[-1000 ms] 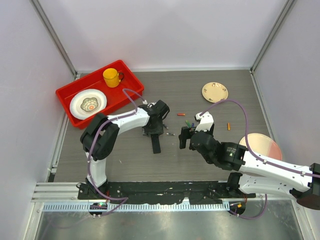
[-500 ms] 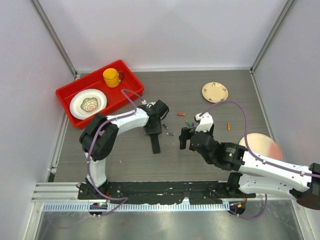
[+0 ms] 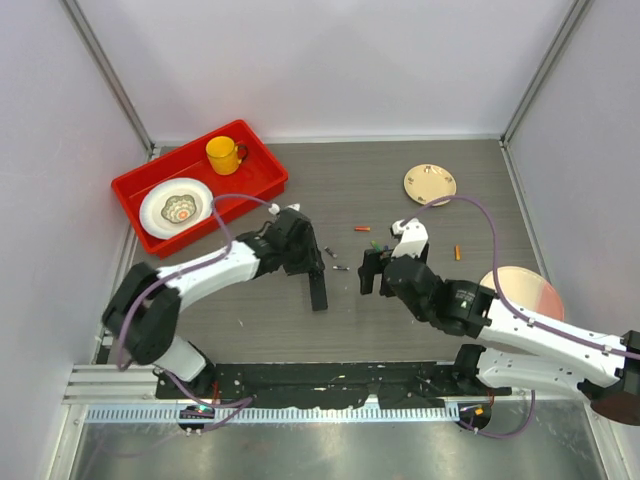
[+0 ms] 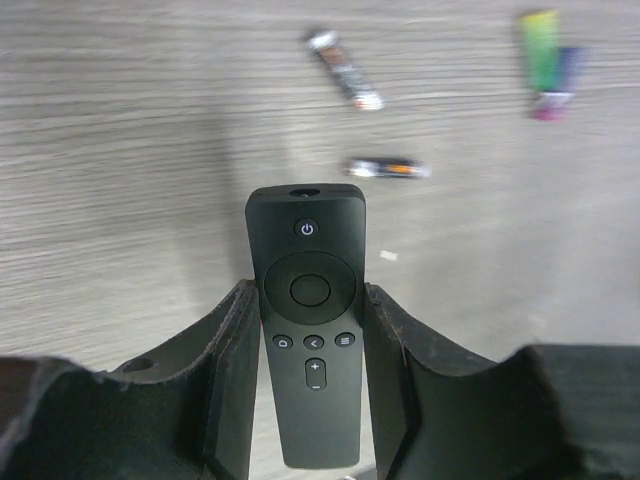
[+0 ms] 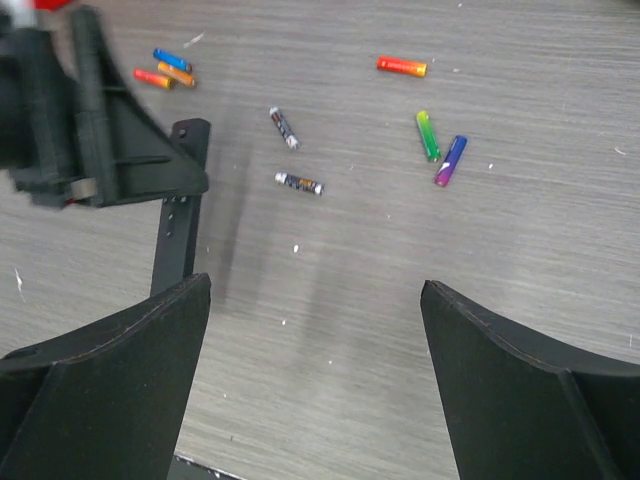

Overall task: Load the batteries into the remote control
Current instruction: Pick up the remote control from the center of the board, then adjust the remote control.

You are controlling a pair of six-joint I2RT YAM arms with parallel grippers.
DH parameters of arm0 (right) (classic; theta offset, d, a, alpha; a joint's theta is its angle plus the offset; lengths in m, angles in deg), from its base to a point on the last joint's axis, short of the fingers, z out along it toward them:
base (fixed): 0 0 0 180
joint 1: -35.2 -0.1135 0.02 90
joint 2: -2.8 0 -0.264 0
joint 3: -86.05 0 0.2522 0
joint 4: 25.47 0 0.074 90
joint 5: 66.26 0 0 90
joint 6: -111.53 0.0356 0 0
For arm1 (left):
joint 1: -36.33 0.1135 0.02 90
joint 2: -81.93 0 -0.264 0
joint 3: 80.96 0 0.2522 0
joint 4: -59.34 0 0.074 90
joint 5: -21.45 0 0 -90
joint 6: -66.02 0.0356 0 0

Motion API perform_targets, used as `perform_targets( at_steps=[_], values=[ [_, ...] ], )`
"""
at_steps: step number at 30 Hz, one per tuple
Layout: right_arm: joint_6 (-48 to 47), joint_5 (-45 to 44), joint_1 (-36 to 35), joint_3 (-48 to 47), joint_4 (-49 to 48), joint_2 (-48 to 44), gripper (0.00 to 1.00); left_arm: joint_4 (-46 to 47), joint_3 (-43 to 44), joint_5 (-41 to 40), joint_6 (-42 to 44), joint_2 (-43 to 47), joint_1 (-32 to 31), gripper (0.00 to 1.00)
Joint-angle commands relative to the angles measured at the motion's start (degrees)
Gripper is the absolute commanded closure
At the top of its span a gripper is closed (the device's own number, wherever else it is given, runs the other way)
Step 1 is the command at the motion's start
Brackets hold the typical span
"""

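Observation:
My left gripper [image 3: 308, 268] is shut on the black remote control [image 3: 318, 290], which it grips by its sides. In the left wrist view the remote [image 4: 308, 300] lies button side up between the fingers [image 4: 232, 350]. Just beyond its tip lie two dark silver batteries [image 4: 385, 168] [image 4: 343, 68]. A green battery [image 5: 428, 135] and a purple-blue one [image 5: 450, 160] lie side by side, with an orange-red one [image 5: 401, 66] beyond them. My right gripper [image 3: 372, 278] is open and empty, to the right of the remote [image 5: 178, 235] and near the batteries.
A red tray [image 3: 262, 170] with a yellow mug [image 3: 224, 154] and a white plate [image 3: 177, 207] stands at the back left. A beige plate [image 3: 430, 184] is at the back right and a pink plate [image 3: 522, 292] at the right. One orange battery [image 3: 458, 252] lies apart.
My left arm has swung its elbow out to the left and drawn back, and the remote in its grip has shifted slightly toward the near right. The right arm has barely moved.

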Motion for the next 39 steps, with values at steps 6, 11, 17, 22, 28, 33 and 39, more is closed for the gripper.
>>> perform_targets(
  at_steps=[6,11,17,22,28,33,39],
  values=[
    [0.1,37.6,18.6,2.1,-17.8,-6.9,0.06,48.0,-22.4,22.9,-9.2,25.7,10.1,1.0],
    [7.6,55.2,23.6,6.3,-31.4,-5.6,0.06,75.4,-30.9,35.3,-21.1,25.1,17.1,1.0],
    [14.3,65.8,24.4,10.8,-47.5,-0.3,0.06,104.6,-33.9,39.2,-34.0,17.6,17.7,1.0],
    [16.6,68.4,24.7,13.2,-54.3,1.5,0.07,111.5,-33.5,41.6,-36.6,15.1,17.7,1.0],
    [18.7,69.9,24.7,14.0,-58.8,3.9,0.07,111.5,-33.0,42.4,-36.6,15.3,17.6,1.0],
    [18.4,70.0,24.7,12.4,-58.7,6.4,0.08,111.5,-32.8,42.6,-36.7,14.7,17.7,1.0],
    [18.5,68.9,24.7,10.4,-58.2,9.6,0.12,111.5,-32.9,42.6,-36.6,13.8,17.6,1.0]
  ],
)
